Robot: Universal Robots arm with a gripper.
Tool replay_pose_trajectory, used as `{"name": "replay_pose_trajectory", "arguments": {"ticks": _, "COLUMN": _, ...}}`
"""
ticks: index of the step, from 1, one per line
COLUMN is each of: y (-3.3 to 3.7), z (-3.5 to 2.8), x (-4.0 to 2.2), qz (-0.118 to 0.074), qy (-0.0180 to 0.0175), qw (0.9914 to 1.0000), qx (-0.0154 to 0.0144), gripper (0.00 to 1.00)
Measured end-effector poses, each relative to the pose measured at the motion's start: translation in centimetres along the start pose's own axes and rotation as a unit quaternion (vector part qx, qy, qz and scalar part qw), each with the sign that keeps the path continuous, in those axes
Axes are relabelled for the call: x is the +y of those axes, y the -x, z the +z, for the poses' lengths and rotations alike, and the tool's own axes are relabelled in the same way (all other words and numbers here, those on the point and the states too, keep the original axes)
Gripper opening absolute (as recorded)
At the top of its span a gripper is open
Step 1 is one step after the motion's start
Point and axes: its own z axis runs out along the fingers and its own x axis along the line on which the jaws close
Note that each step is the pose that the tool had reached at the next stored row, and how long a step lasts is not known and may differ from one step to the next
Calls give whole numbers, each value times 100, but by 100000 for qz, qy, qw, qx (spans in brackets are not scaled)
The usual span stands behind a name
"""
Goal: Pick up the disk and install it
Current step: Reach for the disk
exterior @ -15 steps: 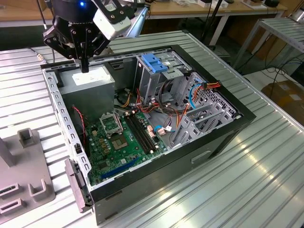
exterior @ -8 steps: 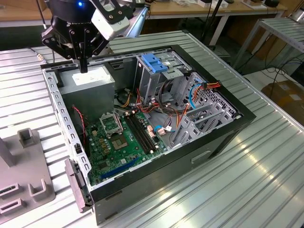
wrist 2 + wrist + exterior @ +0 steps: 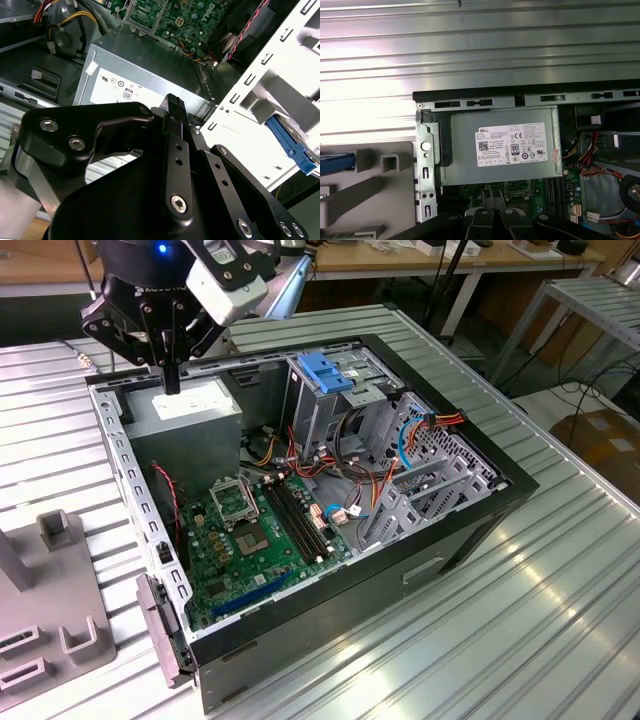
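Disk: blue rail edge in the second wrist view, outside the case, untouched. My jaws, clenched on nothing, hang over the power supply, the case's 10 o'clock corner in the exterior view. Step: pick-up, not begun. Judged need: jaws opened, squared to rails.

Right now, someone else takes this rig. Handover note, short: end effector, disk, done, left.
End effector: shut, empty, hanging over the power supply inside the open case.
Disk: likely the blue-edged part in the grey fixture beside the case, not gripped.
Done: nothing that shows.
Left: pick up the disk and install it.
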Motion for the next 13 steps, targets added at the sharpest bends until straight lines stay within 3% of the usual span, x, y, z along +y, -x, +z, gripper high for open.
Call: {"name": "replay_pose_trajectory", "arguments": {"ticks": 13, "y": -45, "z": -1, "x": -3, "qz": -2, "qy": 0, "qw": 100000, "qx": 3, "gripper": 11}}
